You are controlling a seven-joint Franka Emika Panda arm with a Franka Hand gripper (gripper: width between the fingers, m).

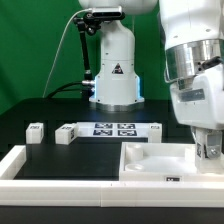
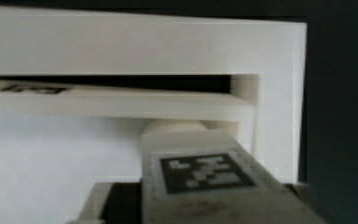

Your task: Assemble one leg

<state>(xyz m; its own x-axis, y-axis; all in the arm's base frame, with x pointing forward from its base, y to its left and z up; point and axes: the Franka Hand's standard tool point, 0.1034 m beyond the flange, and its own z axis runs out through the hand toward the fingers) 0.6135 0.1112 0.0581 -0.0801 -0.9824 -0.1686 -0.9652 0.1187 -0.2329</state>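
You can see the leg [image 2: 197,165] in the wrist view as a stubby white plastic block with 1 black-and-white square tag on its facing side, clamped between the dark fingers [image 2: 119,205] of the gripper [image 1: 208,150]. Its long axis runs from the fingers toward the large white tray-like part [image 1: 160,160], and its far end meets the raised rim. The tray is smooth, matte and square-edged. 3 more legs [image 1: 66,133] lie on the black table [image 1: 45,150] near the marker board [image 1: 113,128].

From the marker board [image 1: 113,128] at the table's [image 1: 60,112] centre, two legs [image 1: 35,131] [image 1: 66,134] lie toward nine o'clock, the tray-like part [image 1: 150,163] toward five, the gripper [image 1: 208,150] over its near-right corner.
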